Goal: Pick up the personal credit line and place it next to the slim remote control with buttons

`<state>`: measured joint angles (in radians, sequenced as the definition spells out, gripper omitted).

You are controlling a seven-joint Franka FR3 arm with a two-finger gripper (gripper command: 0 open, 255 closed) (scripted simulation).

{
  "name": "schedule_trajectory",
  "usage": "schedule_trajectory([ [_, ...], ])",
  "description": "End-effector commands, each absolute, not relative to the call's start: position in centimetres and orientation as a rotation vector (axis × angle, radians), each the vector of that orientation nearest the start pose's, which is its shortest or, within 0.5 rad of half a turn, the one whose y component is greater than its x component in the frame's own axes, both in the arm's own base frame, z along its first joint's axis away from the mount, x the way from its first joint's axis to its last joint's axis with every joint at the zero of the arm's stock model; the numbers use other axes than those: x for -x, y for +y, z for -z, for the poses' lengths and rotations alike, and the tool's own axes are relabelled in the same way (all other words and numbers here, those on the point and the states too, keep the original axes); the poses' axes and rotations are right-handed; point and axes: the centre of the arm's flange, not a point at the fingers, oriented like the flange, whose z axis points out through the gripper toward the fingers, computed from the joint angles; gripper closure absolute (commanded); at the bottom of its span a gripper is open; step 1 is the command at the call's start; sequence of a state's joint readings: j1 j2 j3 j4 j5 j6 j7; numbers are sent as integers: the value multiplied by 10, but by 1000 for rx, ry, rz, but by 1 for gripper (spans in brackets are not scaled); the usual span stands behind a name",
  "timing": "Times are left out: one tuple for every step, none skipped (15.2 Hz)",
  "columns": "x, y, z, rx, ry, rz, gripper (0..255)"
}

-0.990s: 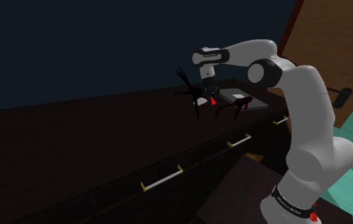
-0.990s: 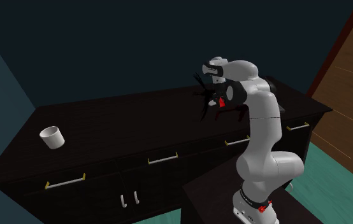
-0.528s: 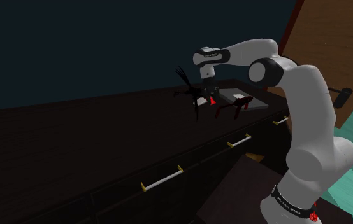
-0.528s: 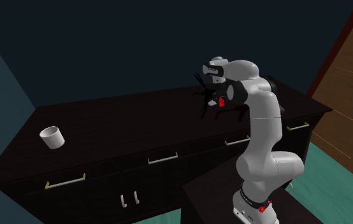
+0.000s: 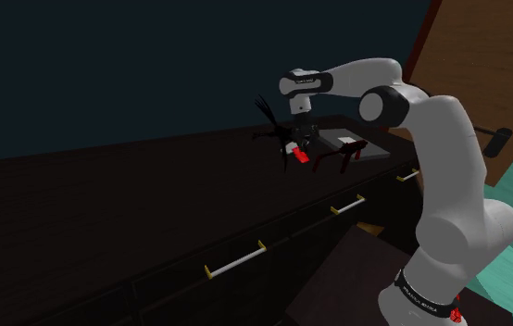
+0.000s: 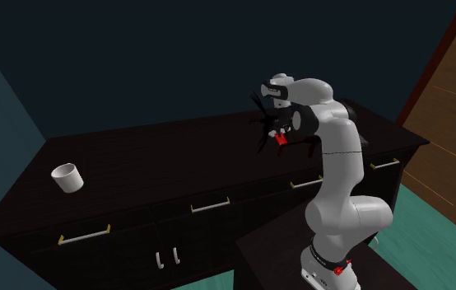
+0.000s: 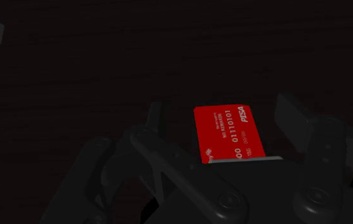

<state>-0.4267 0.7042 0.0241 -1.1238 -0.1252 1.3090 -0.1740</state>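
One long dark counter [image 5: 153,218] carries everything, and one white arm [image 5: 435,139] reaches over it. One white cup [image 6: 67,177] stands well apart from the arm, toward the second exterior view's left. One red card [image 7: 227,132] lies directly under the claw [image 5: 301,136], its printed face turned to the wrist camera. Its long axis seems to run crosswise to the claw's closing line. I cannot tell whether the claw grips it, nor whether the card rests on the counter.

The red card [image 7: 228,132] carries white print reading "PISA" and the number "01110101".
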Motion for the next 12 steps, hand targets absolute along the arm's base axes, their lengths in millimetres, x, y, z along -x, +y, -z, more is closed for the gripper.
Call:
schedule_trajectory([
  [-626,-277,-327,2929,318,-878,0],
  [-622,-282,-326,2928,318,-879,0],
  [-625,-277,-328,2929,319,-878,0],
  [-615,-283,-323,2929,318,-877,0],
  [-622,-285,-334,2929,318,-877,0],
  [-629,-286,-345,2929,318,-877,0],
  [-636,-288,-356,2929,318,-877,0],
  [-641,-289,-365,2929,318,-877,0],
  [-641,-289,-365,2929,318,-877,0],
  [-641,-289,-365,2929,318,-877,0],
  [-641,-289,-365,2929,318,-877,0],
  [-641,-289,-365,2929,318,-877,0],
])
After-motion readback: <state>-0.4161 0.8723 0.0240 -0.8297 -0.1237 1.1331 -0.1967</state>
